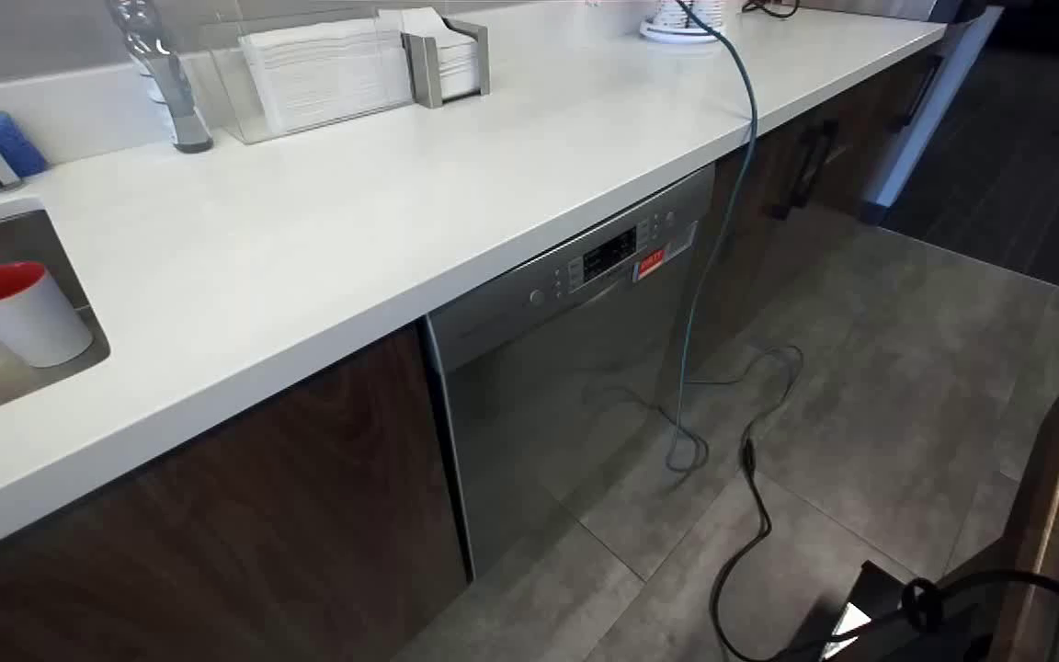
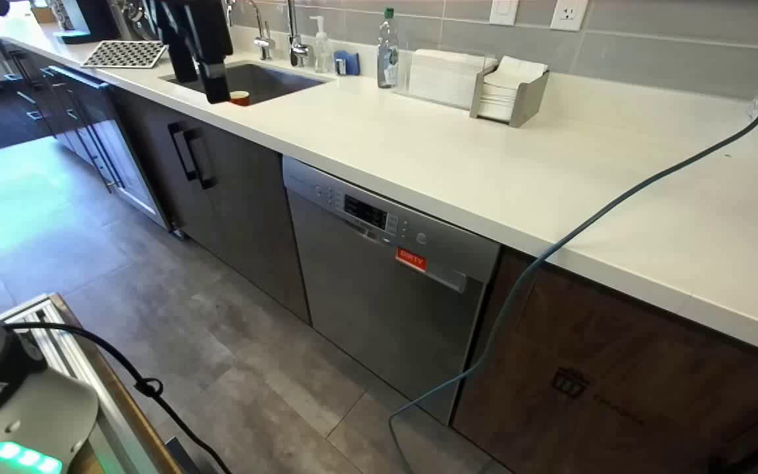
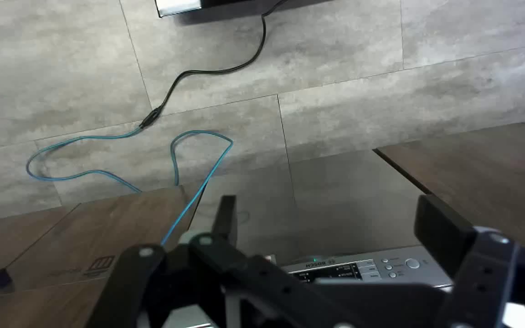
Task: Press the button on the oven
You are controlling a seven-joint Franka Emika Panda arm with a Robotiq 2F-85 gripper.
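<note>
The dishwasher has a brushed steel front, seen in both exterior views (image 1: 557,414) (image 2: 379,303) and in the wrist view (image 3: 358,196). Its top strip carries a dark display (image 1: 609,255) (image 2: 365,211). A round button sits at each end, the left one (image 1: 537,297) (image 2: 318,191) and the right one (image 2: 421,237). A round button (image 3: 412,263) also shows in the wrist view near the right finger. My gripper (image 2: 200,85) (image 3: 328,214) is open and empty. It points down, apart from the dishwasher, and hides part of the control strip in the wrist view.
A white countertop (image 1: 529,175) juts over the dishwasher. A blue cable (image 1: 723,221) (image 2: 570,234) hangs across the counter edge beside the dishwasher's right side. A black cable (image 3: 226,70) lies on the floor. A red DIRTY label (image 2: 411,259) is on the dishwasher. A napkin holder (image 2: 514,99) stands above.
</note>
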